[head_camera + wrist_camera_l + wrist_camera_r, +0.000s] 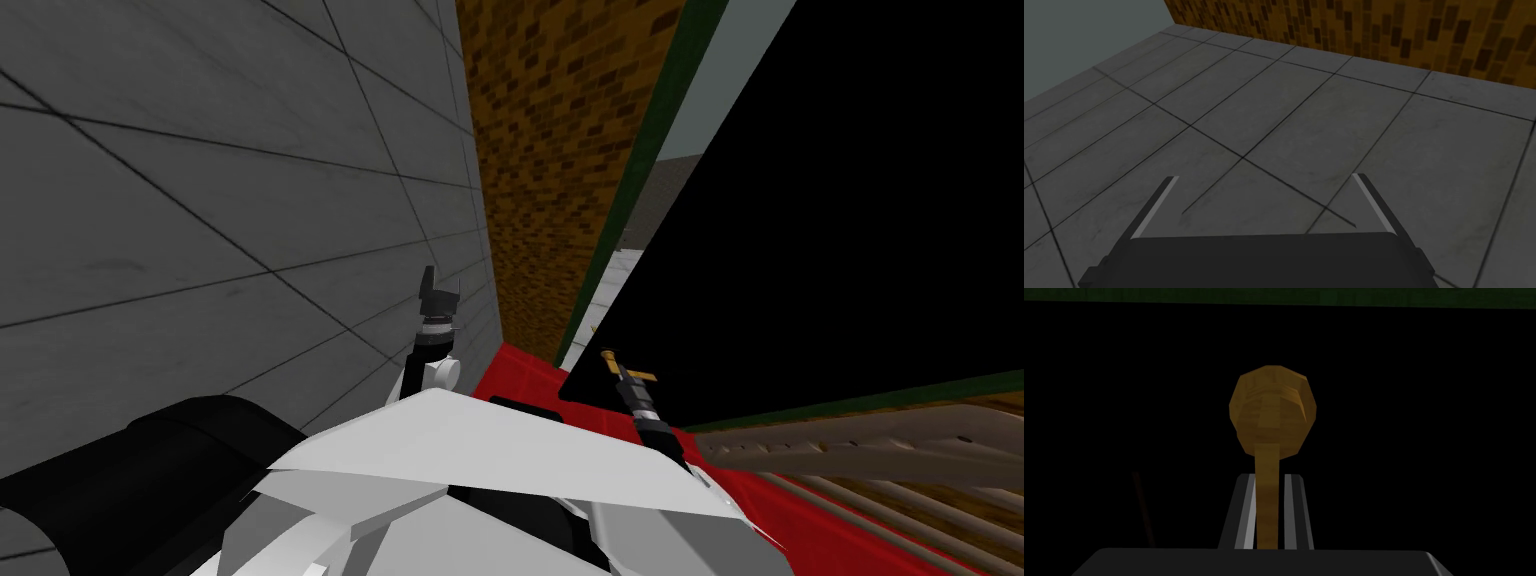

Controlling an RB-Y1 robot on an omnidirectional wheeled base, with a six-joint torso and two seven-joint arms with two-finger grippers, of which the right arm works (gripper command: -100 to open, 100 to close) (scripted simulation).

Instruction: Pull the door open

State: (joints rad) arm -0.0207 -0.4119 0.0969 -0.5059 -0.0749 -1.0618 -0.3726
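The door point(840, 200) is a black slab with a dark green edge, swung partly out from its green frame point(640, 170). A brass lever handle point(628, 370) sticks out near its lower corner. My right gripper point(622, 372) is shut on that handle. In the right wrist view the brass lever point(1267, 503) runs between the two fingers point(1247, 513) toward its round base point(1272, 408) on the black door face. My left gripper point(437, 290) is held up over the grey tiled floor, and its fingers point(1159, 205) stand open with nothing between them.
A brown brick wall point(560, 150) stands left of the doorway. Grey floor tiles point(200, 200) spread out on my left. A red mat point(520, 375) lies at the threshold. A grey slatted piece point(860, 445) lies at the lower right.
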